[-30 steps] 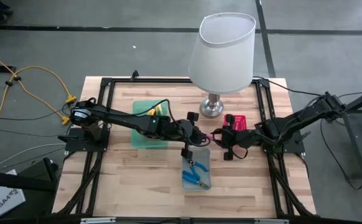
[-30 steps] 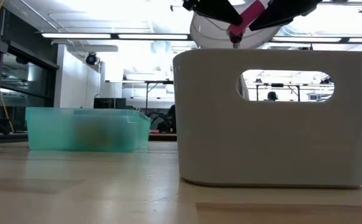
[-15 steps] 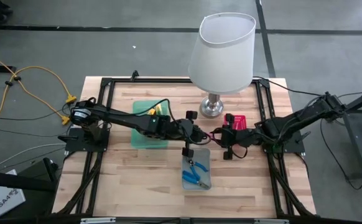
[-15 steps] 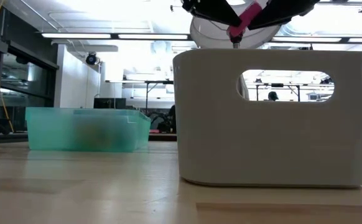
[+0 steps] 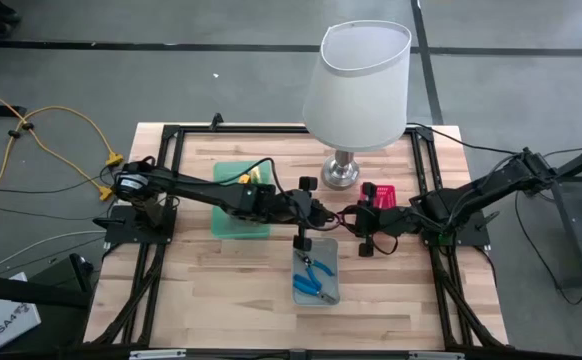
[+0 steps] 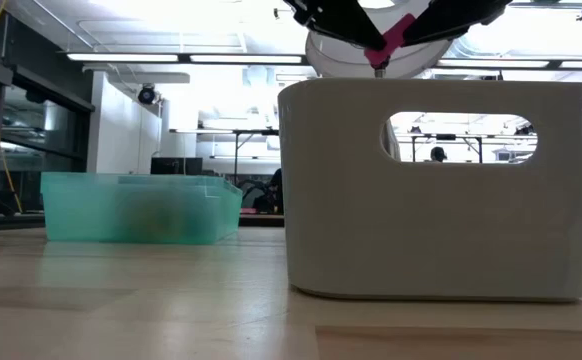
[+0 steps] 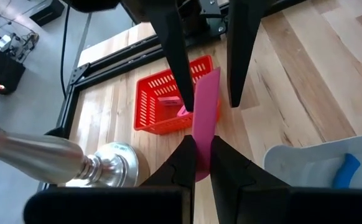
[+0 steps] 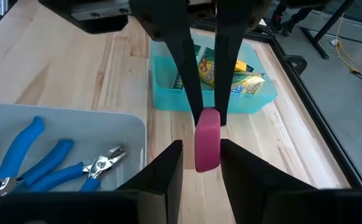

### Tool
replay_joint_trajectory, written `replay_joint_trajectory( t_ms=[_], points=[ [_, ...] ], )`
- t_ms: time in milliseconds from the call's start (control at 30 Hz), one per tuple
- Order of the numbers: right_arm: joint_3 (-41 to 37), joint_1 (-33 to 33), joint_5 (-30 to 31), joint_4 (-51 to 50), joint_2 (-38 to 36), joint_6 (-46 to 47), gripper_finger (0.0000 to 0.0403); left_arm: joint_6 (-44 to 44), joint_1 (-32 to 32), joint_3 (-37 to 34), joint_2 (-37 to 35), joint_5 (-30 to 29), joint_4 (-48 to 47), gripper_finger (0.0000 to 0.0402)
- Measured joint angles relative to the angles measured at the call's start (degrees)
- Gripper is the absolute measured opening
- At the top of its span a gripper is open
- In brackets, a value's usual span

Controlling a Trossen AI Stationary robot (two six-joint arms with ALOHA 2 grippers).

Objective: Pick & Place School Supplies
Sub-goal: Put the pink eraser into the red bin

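Observation:
My left gripper (image 5: 323,216) is shut on a flat pink bar (image 7: 206,106), held in the air above the far end of the grey tray (image 5: 316,292). My right gripper (image 5: 357,220) faces it, open. Its two fingers (image 8: 168,168) stand on either side of the bar's free end (image 8: 208,140); I cannot tell whether they touch it. The bar also shows in the low view (image 6: 391,35), tilted above the tray's wall (image 6: 441,190). Blue-handled pliers (image 5: 316,280) lie in the grey tray. Yellow-and-green pieces (image 8: 227,71) lie in the green tray (image 5: 241,212). My left gripper pinches one end of the pink bar (image 7: 198,149) between its two fingers, on the bar's flat faces. The fingers slant down from the table's left and lie along the bar. The bar sticks out past the fingertips toward the right gripper, lifted clear of table and trays.
A big white-shaded lamp (image 5: 356,75) stands at the far middle, its metal base (image 5: 339,175) just beyond the grippers. A red basket (image 5: 381,195) with pink bars sits on the right, under the right arm. Bare wood lies along the near edge.
The left gripper has stayed shut on the pink bar. The bar has kept about the same height over the grey tray. The two grippers have stayed about the same distance from each other.

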Motion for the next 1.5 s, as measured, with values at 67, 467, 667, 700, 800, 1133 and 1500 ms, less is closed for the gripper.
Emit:
replay_joint_trajectory(
  t_ms=[67, 467, 667, 700, 800, 1133, 1500],
  points=[
    [0.0, 0.0, 0.02, 0.24, 0.0, 0.0, 0.0097, -0.04, 0.02, 0.0, 0.09, -0.02, -0.19, 0.0019],
    [0.02, 0.0, 0.04, 1.75, 0.0, -0.19, 0.0095, 0.22, 0.02, 0.0, 0.09, -0.04, -0.08, 0.0019],
    [0.04, 0.0, 0.28, 1.73, -0.02, -0.08, 0.005, 0.49, 0.0, 0.0, 0.09, 0.02, -0.13, 0.0019],
    [0.04, 0.0, 0.28, 1.71, -0.02, -0.25, 0.0041, 0.72, 0.0, 0.0, 0.09, 0.02, -0.17, 0.0019],
    [0.04, 0.01, 0.12, 1.68, -0.02, -0.71, 0.0025, 1.83, 0.01, 0.0, 0.09, 1.0, -0.23, 0.0019],
    [0.04, 0.02, -0.17, 1.75, -0.02, -0.47, 0.0026, 2.6, 0.02, 0.0, 0.09, 2.08, 0.29, 0.0078],
    [0.04, 0.02, 0.16, -2.22, -0.02, 5.55, 0.0025, 2.6, 0.02, 0.0, 0.06, 0.98, 0.4, 0.0157]
  ],
)
